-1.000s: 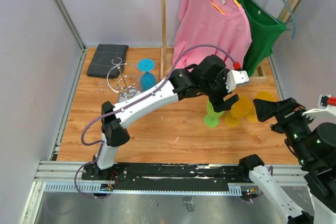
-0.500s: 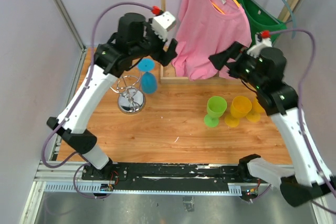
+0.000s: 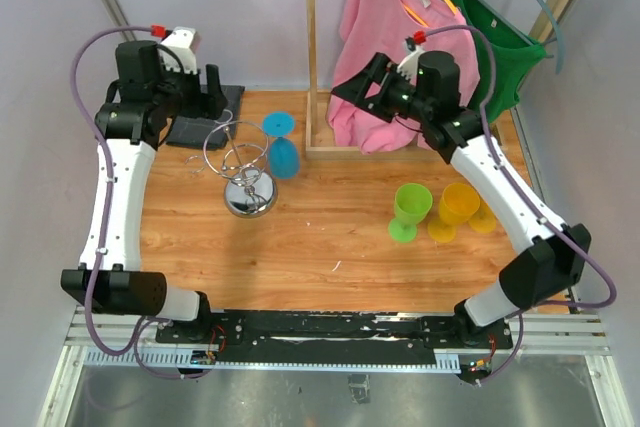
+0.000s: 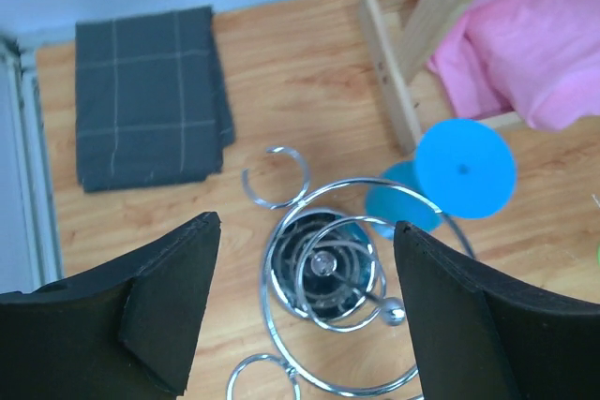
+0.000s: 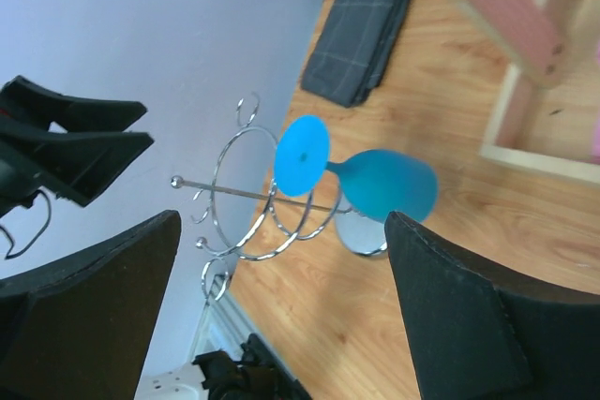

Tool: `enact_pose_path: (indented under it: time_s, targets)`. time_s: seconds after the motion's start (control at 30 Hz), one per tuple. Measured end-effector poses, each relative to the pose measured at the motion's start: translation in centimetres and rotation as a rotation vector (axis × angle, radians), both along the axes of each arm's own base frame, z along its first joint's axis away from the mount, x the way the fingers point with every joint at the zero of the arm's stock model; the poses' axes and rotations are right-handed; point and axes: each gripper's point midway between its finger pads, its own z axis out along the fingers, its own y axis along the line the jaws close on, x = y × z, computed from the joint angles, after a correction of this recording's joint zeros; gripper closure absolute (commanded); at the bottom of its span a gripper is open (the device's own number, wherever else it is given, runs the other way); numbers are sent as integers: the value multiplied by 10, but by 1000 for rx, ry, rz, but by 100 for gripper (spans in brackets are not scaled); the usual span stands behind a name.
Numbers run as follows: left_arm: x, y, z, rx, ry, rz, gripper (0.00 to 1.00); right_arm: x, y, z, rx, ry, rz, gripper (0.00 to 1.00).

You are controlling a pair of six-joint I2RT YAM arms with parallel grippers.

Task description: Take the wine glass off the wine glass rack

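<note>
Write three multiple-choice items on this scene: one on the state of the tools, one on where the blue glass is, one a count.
1. The left tool and right tool are:
A both open and empty
B both shut
C one shut on the glass

2. The blue wine glass is:
A in the left tool
B hanging on the chrome rack
C in the right tool

3. Clothes on hangers at the back number:
A one
B two
C four

Key:
1 A, each wrist view shows the fingers wide apart with nothing between them.
2 B, the glass hangs bowl down from the wire loops.
3 B, there is a pink shirt and a green shirt.
</note>
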Motion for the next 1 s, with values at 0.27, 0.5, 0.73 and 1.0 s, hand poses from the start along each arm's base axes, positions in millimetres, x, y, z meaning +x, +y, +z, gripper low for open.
enact_pose_path:
  time_s: [0.27,0.5,0.73,1.0]
  targets:
    - [-8,47,-21,-52,59,133,21,0,67,-39,17,97,142,16]
    - [-20,71,-28,-59,56,200,21,0,86,-60,23,139,172,22]
    - [-21,72,-37,-68,71,206,17,2,102,-80,17,168,200,26]
    - [-21,71,-38,-78,73,204,6,6,121,-113,-5,227,224,29]
